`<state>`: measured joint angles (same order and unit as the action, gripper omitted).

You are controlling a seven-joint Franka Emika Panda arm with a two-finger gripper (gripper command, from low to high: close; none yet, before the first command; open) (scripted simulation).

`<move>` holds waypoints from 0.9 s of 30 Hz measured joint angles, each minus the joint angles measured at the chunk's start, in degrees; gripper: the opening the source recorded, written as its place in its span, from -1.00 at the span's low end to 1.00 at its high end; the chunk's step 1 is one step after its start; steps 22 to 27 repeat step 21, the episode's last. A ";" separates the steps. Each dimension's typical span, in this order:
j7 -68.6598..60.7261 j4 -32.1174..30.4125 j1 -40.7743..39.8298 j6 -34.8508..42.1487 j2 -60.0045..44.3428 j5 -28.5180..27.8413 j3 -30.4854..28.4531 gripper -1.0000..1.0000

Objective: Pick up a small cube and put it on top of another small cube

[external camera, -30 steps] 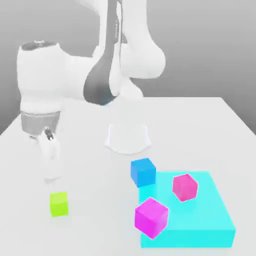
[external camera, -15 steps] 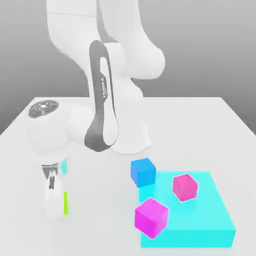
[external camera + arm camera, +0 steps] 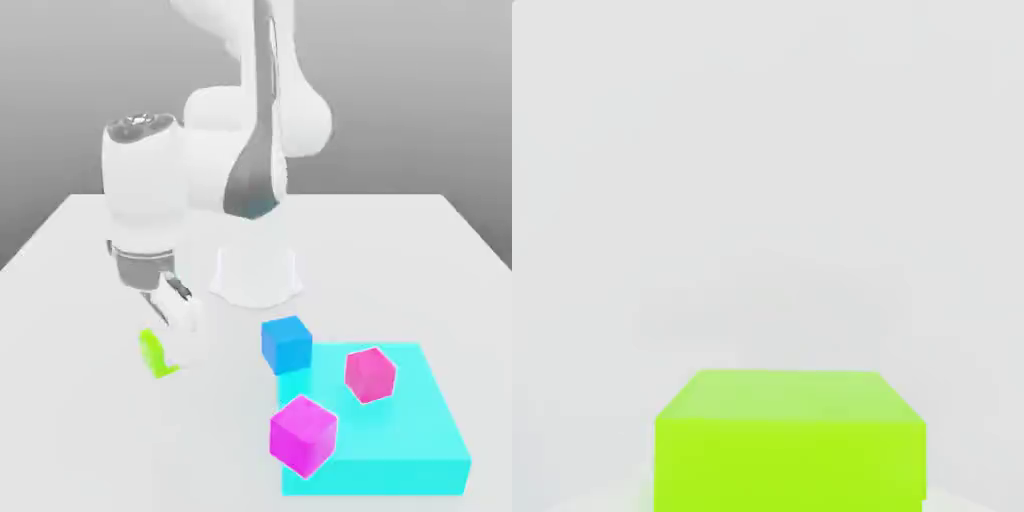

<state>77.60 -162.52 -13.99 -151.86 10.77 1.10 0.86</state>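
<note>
- The small lime-green cube (image 3: pixel 153 354) sits farthest to the exterior view's left, pinched between the robot's fingers (image 3: pixel 181 316) and apparently lifted clear of the white worktop (image 3: pixel 60 300), with a faint shadow below it. In the hand view the same cube (image 3: pixel 789 441) fills the space right in front of the camera, so it lies squarely in the grip, not off to one side.
- The fingers are drawn in tight on the cube's opposite faces; nothing else touches them.
- Just to the right, the blue cube (image 3: pixel 286 343) rests on the back left corner of the cyan slab (image 3: pixel 420 440), jutting over its edge. It is the nearest cube to the held one and probably the target, so the coming move likely turns on carrying the green cube rightward and above it.
- Farther right, two magenta cubes (image 3: pixel 302 434) (image 3: pixel 370 374) sit on the slab.
</note>
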 joint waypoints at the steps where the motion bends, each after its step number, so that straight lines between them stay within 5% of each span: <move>1: -2.11 -0.74 1.41 1.35 2.07 0.23 0.44 -1.00; 11: -22.67 -8.10 17.32 13.81 21.84 2.51 3.20 -1.00; 17: -24.31 -10.68 18.24 2.01 12.61 2.90 4.08 -1.00; 18: -24.30 -11.03 18.22 -0.19 10.76 2.91 4.16 1.00; 27: -24.30 -11.03 18.22 -0.19 10.76 2.91 4.16 1.00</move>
